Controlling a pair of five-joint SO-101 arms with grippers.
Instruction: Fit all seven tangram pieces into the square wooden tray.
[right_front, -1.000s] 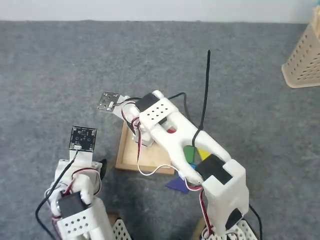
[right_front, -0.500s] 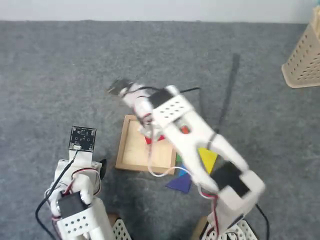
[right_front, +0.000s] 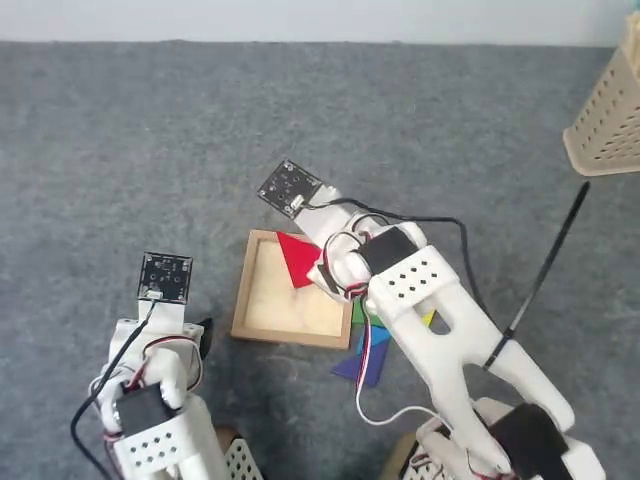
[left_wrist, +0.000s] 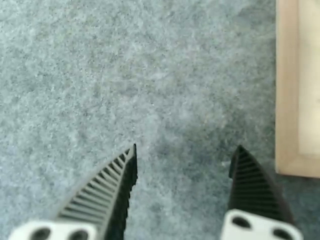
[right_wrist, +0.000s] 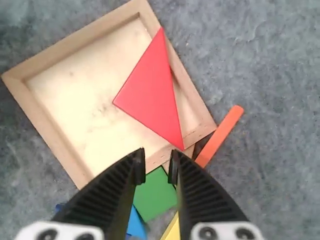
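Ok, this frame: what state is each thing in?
wooden tray: flat on the carpet, one piece in it.
red triangle: in the tray along one wall, one tip over the rim.
green piece: outside the tray, on the carpet.
orange piece: outside, by the tray's corner.
left gripper: open, empty.
right gripper: slightly open, empty.

The high view looks steeply down from well above, taking in the wide grey felt-topped desk (right_front: 150, 120). Each wrist view faces down at that desk from close above. All 3 views share the square pale wooden tray (right_front: 243, 290).
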